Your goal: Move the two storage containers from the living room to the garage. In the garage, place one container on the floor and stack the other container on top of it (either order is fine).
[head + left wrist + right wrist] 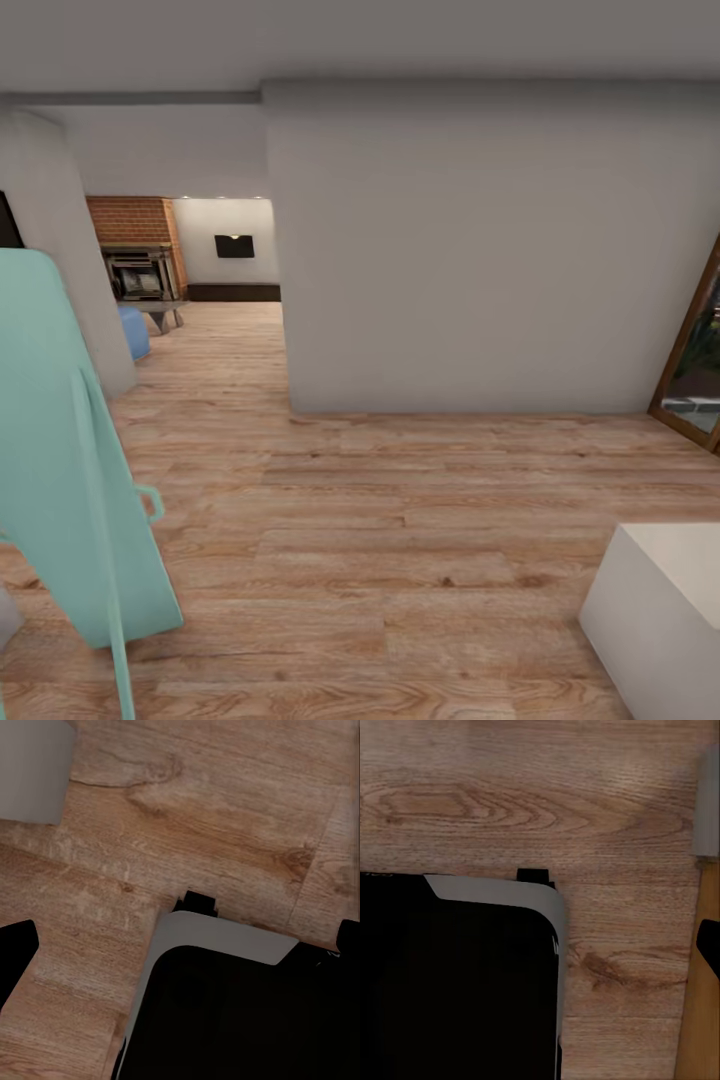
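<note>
Jaw state cannot be told as the robot faces the grey wall; thin-walled containers likely light, gripped by rims.

Mint-green panel near left; white block lower right; grey wall ahead; glass door at right.

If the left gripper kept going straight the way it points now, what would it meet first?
Most likely the light wood plank floor, which lies ahead of it in the left wrist view, with the robot's own dark base just below that line. Depth is unclear, and the fingers are barely visible.
</note>
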You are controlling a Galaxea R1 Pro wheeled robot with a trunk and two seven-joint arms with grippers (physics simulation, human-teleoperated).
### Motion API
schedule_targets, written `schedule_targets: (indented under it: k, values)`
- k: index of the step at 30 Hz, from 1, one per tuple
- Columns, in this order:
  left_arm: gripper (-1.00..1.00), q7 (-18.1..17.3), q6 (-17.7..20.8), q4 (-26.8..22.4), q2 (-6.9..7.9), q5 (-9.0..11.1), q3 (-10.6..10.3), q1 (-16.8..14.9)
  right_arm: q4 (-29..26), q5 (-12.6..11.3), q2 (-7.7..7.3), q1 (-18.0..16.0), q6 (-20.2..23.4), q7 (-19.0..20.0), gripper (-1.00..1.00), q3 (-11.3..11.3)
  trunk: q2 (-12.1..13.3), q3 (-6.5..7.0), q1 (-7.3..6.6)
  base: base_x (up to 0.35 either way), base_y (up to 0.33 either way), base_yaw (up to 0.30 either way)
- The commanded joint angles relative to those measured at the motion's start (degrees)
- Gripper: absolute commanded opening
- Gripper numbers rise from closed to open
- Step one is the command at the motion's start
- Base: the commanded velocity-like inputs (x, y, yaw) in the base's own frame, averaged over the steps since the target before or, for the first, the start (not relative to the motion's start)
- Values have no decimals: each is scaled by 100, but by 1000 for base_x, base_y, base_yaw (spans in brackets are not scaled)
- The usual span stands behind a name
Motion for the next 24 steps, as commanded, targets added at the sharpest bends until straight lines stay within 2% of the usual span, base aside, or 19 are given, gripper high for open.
schedule_targets:
  k: [1, 24]
  values:
    - [100, 10, -23, 4, -3, 21, 22, -4, 16, -61, -1, -8, -33, 28, 100, 43, -4, -7, 4, 323, 0, 0]
    - [100, 10, -23, 4, -3, 21, 22, -4, 13, -61, -1, -8, -33, 31, 100, 43, -4, -7, 4, 323, 0, 0]
